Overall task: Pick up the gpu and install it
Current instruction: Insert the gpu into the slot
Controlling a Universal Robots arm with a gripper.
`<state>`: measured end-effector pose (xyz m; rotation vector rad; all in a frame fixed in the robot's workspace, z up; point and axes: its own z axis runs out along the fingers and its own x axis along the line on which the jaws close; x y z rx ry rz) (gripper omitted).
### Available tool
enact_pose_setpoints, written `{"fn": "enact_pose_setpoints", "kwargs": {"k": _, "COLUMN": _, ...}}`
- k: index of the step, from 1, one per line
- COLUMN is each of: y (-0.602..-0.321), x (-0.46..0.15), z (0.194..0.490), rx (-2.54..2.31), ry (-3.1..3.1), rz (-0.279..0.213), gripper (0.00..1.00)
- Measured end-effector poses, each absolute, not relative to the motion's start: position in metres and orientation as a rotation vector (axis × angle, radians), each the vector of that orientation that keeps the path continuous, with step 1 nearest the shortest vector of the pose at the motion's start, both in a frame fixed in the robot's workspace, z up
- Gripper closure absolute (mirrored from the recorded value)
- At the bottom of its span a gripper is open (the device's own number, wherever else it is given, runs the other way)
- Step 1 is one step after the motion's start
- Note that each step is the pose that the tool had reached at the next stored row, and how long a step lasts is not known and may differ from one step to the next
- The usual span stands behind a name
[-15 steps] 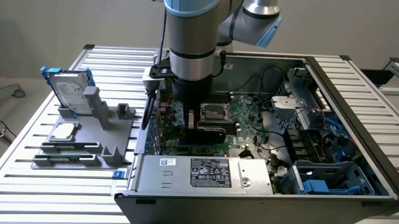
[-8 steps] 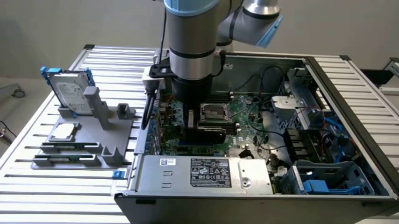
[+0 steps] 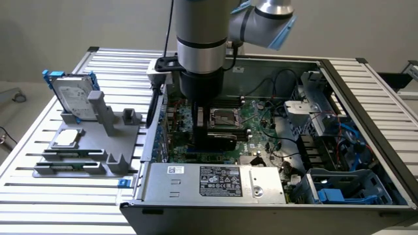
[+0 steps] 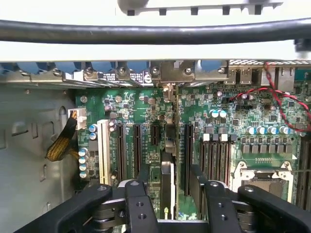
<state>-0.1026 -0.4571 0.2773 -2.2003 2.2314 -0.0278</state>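
The gpu [image 3: 223, 137] stands on edge on the green motherboard [image 3: 261, 132] inside the open computer case, its black shroud facing the near case wall. In the wrist view the gpu [image 4: 167, 172] appears edge-on, sitting in line with an expansion slot, its end toward the case's rear bracket row. My gripper [image 3: 207, 122] hangs straight above it. The two black fingers [image 4: 145, 177] stand on either side of the card with a gap showing on each side, so my gripper [image 4: 170, 174] is open and holds nothing.
A silver hard drive with a blue frame [image 3: 70, 94] stands on a grey fixture [image 3: 91, 147] outside the case, at the exterior view's left. The power supply [image 3: 216, 181] lies at the near case wall. The CPU socket [image 4: 262, 179], black memory slots [image 4: 216, 160] and red wires [image 4: 286, 107] lie close by.
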Motion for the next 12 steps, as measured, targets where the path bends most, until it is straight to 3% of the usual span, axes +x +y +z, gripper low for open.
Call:
{"fn": "enact_pose_setpoints", "kwargs": {"k": 3, "y": -0.457, "x": -0.103, "z": 0.284, "rx": -2.200, "ry": 2.232, "rz": -0.028, "gripper": 0.56}}
{"fn": "enact_pose_setpoints", "kwargs": {"k": 8, "y": -0.456, "x": -0.103, "z": 0.290, "rx": -2.200, "ry": 2.231, "rz": -0.028, "gripper": 0.81}}
{"fn": "enact_pose_setpoints", "kwargs": {"k": 12, "y": -0.456, "x": -0.103, "z": 0.290, "rx": -2.200, "ry": 2.231, "rz": -0.028, "gripper": 0.89}}
